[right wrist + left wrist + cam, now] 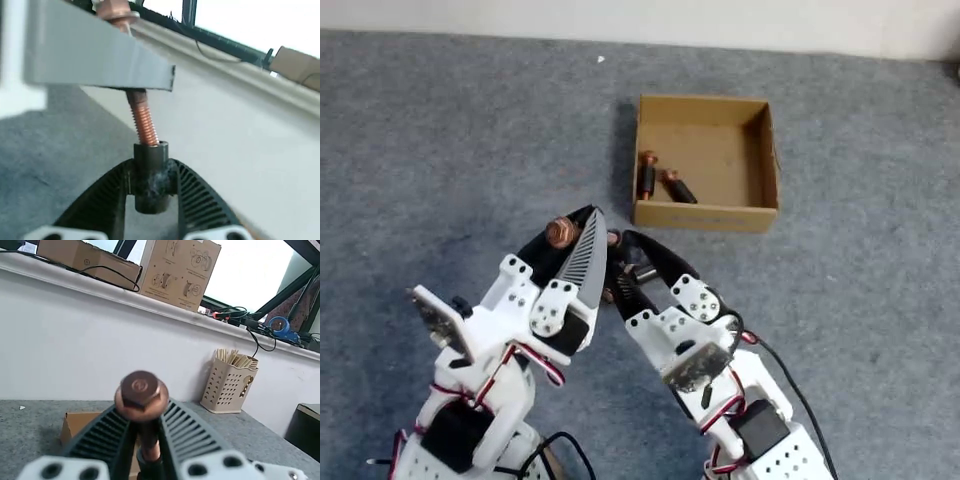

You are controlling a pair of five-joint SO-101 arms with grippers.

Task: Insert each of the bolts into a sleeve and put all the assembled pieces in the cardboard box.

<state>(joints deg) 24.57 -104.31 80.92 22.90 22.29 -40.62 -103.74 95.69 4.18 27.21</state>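
Note:
My left gripper [575,226] [142,412] is shut on a copper bolt [560,232] [141,390], whose hex head sticks out above the fingers. Just beside it, my right gripper [620,262] [151,172] is shut on a black sleeve [150,175]. The bolt's threaded shank [144,122] points down into the sleeve's top opening. The sleeve [150,467] also shows under the bolt in the left wrist view. Beyond both grippers lies the cardboard box [705,215] [75,425]. It holds two assembled pieces [648,175] [677,186] in its left half.
Grey carpet [440,150] covers the table, with open room left and right of the box. A white wall [75,340] runs along the far edge. A beige holder of sticks [230,382] stands at the wall, off to the right.

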